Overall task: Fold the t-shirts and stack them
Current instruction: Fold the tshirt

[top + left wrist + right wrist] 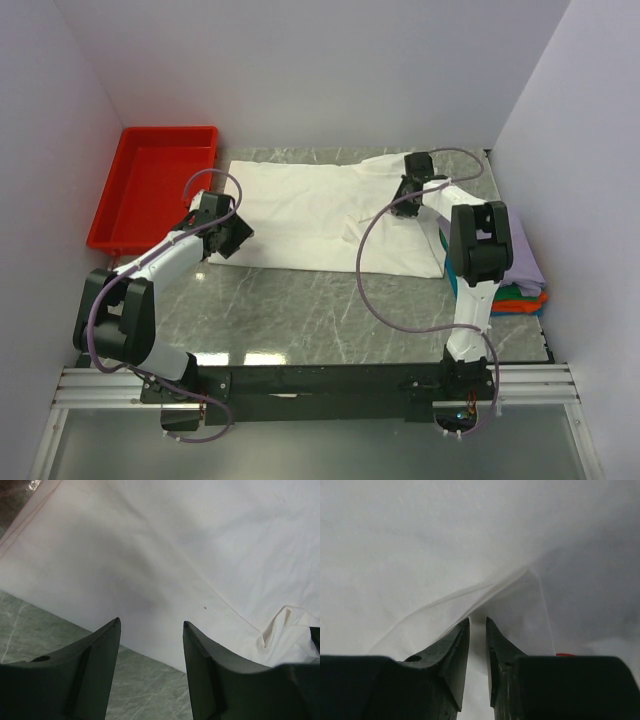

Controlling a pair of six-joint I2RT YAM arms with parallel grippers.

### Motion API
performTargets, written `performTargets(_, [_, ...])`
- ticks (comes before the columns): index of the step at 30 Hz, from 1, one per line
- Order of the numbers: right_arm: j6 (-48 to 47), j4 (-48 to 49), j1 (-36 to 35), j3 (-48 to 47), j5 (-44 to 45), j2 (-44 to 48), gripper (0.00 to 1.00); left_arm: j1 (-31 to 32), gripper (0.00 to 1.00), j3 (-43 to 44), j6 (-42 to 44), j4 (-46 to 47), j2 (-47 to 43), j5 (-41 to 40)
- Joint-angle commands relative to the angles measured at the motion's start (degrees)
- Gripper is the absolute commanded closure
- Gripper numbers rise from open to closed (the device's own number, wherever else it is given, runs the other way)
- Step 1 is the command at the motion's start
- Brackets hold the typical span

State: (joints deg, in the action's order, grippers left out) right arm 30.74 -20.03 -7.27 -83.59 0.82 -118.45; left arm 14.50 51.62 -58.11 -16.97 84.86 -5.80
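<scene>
A large white t-shirt (320, 215) lies spread across the back of the grey marble table (330, 310). My left gripper (235, 235) hovers at the shirt's near left edge. In the left wrist view it (151, 622) stands open over that hem (175, 545), nothing between its fingers. My right gripper (405, 195) is down on the shirt's right part. In the right wrist view its jaws (477, 620) are nearly together, pinching a raised fold of the white cloth (485, 592). Folded lavender (525, 265), teal (452, 272) and orange (520, 305) t-shirts are stacked at the right edge.
A red plastic tray (150, 190) sits at the back left, next to the shirt's left end. White walls close in the table on three sides. A bunched bit of white cloth (287, 635) shows by the left gripper's right finger.
</scene>
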Motion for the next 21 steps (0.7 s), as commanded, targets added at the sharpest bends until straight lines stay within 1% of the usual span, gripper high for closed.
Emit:
performTargets(1, [-1.12, -2.02, -0.47, -7.88, 0.59, -2.39, 0.73, 0.18, 0.42, 2.26, 0.71, 0.89, -0.66, 0.27])
performTargets(7, [-2.09, -7.03, -0.99, -18.60, -0.64, -8.80, 0.71, 0.18, 0.42, 2.70, 0.71, 0.71, -0.22, 0.35])
performTargets(12, [-3.05, -9.67, -0.99, -23.63, -2.05, -12.24, 0.68, 0.18, 0.42, 3.23, 0.89, 0.45, -0.05, 0.35])
performTargets(13, [-3.14, -9.76, -0.99, -23.72, -1.79, -11.89, 0.67, 0.18, 0.42, 3.23, 0.98, 0.36, -0.05, 0.35])
performTargets(16, [-3.58, -9.42, -0.73, -21.71, 0.75, -9.00, 0.58, 0.18, 0.42, 3.32, 0.98, 0.27, -0.22, 0.18])
performTargets(17, [-3.67, -9.06, -0.64, -20.83, 1.28, -7.86, 0.53, 0.18, 0.42, 3.23, 1.06, 0.27, -0.31, 0.27])
performTargets(18, [-3.58, -8.45, -0.38, -19.78, 1.46, -5.67, 0.51, 0.18, 0.42, 3.23, 0.98, 0.27, -0.31, 0.27])
performTargets(21, [-2.97, -6.25, 0.41, -15.56, -0.03, -1.79, 0.47, 0.17, 0.42, 3.14, 0.89, 0.54, -0.05, 0.35])
